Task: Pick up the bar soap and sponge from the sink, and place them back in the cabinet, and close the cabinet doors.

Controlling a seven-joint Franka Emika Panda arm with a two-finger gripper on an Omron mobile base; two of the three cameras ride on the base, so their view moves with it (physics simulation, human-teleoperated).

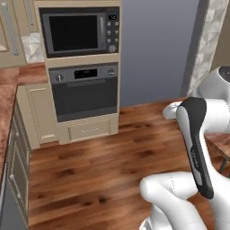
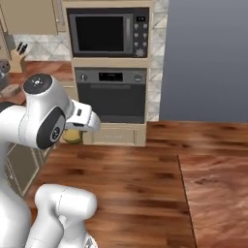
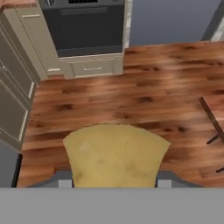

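You'll find no readable writing; your gripper is clamped on the mustard-yellow blocky sponge at six o'clock.

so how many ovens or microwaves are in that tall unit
2. The microwave sits on top, the oven right below it, with a drawer beneath. More may sit out of frame.
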